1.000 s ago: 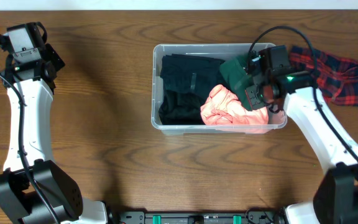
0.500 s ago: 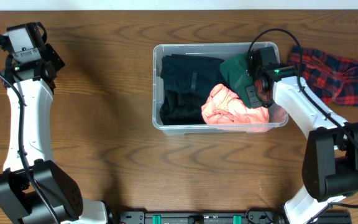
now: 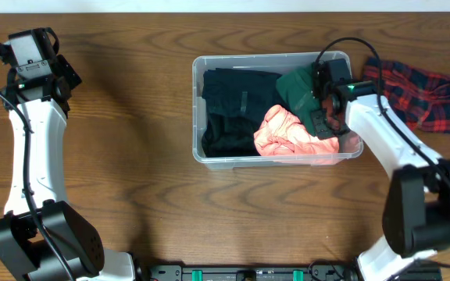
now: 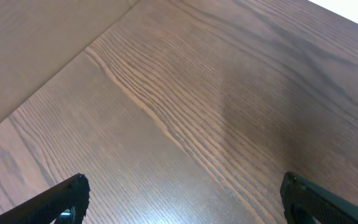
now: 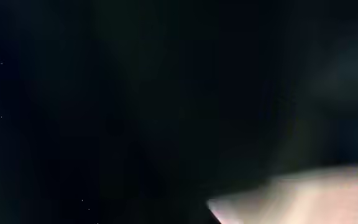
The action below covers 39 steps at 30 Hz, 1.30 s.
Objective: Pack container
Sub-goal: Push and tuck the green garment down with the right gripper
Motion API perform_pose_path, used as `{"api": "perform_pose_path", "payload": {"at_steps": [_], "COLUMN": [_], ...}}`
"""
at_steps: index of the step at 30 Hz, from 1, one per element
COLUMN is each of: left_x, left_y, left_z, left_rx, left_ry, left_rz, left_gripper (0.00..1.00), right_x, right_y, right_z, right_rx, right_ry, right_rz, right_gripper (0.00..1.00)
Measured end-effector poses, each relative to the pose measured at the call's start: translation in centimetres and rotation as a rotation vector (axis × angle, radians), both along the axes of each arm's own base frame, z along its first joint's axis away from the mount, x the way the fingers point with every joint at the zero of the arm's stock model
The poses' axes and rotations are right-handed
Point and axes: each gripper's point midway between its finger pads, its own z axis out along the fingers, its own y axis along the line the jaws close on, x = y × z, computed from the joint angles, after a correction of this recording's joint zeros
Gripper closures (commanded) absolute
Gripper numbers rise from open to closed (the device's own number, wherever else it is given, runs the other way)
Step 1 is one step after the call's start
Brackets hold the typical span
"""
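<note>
One change: right gripper, clenched, has nudged inward onto green garment in container, likely tamping; left gripper spread; plaid cloth outside.

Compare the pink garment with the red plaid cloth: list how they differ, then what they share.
Colour: the pink garment is plain salmon; the plaid cloth is red with dark checks.
Place: the pink garment lies bunched inside the container; the plaid cloth lies outside it on the table.
Both are soft, crumpled fabric.
</note>
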Motion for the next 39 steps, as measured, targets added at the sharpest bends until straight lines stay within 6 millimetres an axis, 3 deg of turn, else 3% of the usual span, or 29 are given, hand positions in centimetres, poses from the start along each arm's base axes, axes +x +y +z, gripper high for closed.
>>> {"api": "perform_pose_path", "payload": {"at_steps": [9, 12, 14, 18, 22, 29, 35, 39], "left_x": [0.0, 0.0, 0.0, 0.0, 0.0, 0.0, 0.0, 0.0], "left_y": [0.0, 0.0, 0.0, 0.0, 0.0, 0.0, 0.0, 0.0], "left_z": [0.0, 0.0, 0.0, 0.0, 0.0, 0.0, 0.0, 0.0], "left_rx": [0.0, 0.0, 0.0, 0.0, 0.0, 0.0, 0.0, 0.0], "left_ry": [0.0, 0.0, 0.0, 0.0, 0.0, 0.0, 0.0, 0.0], "left_rz": [0.0, 0.0, 0.0, 0.0, 0.0, 0.0, 0.0, 0.0], "left_gripper": [0.02, 0.02, 0.02, 0.02, 0.02, 0.02, 0.02, 0.02], "right_x": [0.2, 0.1, 0.2, 0.7, 1.2, 2.1, 2.2, 2.3], "right_y": [0.8, 1.6, 2.5, 3.9, 4.5, 4.8, 3.8, 3.5], "right_z": [12.7, 14.7, 15.0, 14.6, 12.9, 7.3, 2.1, 0.3], "right_rx": [0.113, 0.165, 0.2, 0.255, 0.269, 0.249, 0.163, 0.137], "right_ry": [-0.357, -0.419, -0.428, -0.419, -0.375, -0.228, -0.104, -0.069], "right_rz": [0.003, 0.022, 0.042, 0.072, 0.08, 0.069, 0.039, 0.032], "right_gripper": [0.99, 0.99, 0.99, 0.99, 0.99, 0.99, 0.99, 0.98]}}
